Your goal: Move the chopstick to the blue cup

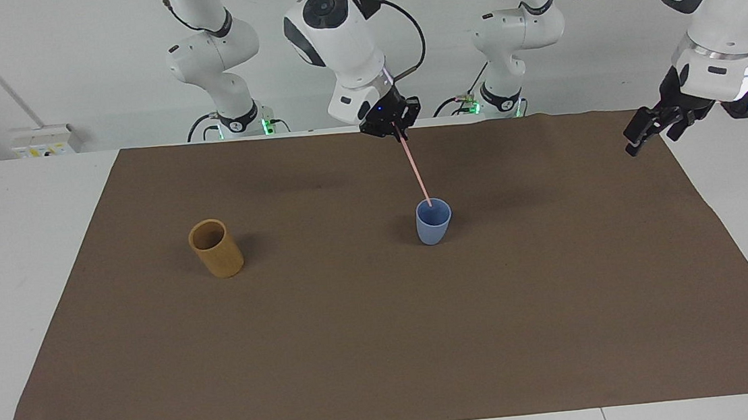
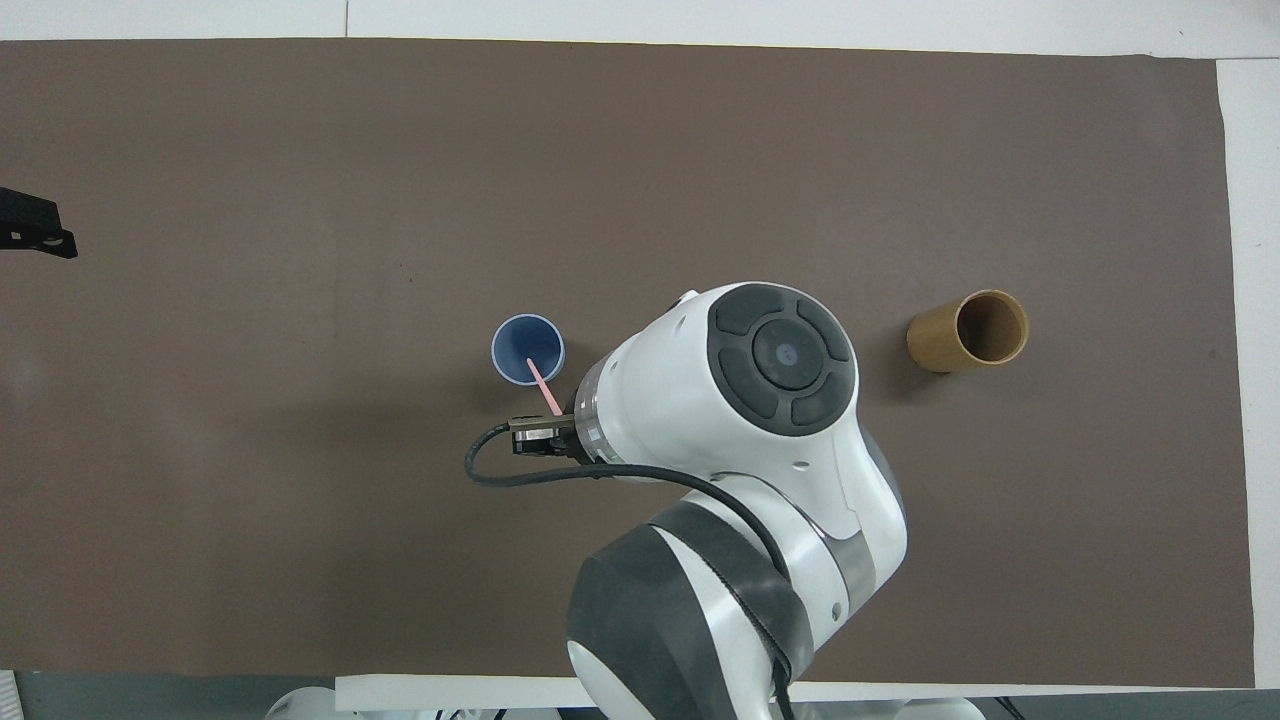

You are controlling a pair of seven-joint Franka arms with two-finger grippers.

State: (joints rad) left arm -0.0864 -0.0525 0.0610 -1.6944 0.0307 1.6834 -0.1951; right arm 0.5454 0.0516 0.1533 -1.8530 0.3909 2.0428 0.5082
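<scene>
Gripping the chopstick (image 1: 415,169) by its upper end, the right gripper (image 1: 394,129) hangs in the air over the brown mat (image 1: 386,344), its fingers clamped tight on the pink stick. The stick slants down and its lower tip sits inside the mouth of the blue cup (image 1: 434,226), which stands upright near the middle of the mat; the overhead view shows the pink tip against the cup's blue inside (image 2: 528,348). A tan cup (image 1: 216,249) stands upright toward the right arm's end of the table, well apart from the blue one, with nothing visible in it. The left gripper (image 1: 638,136) waits with fingers spread wide above the mat's edge at the left arm's end, holding nothing.
</scene>
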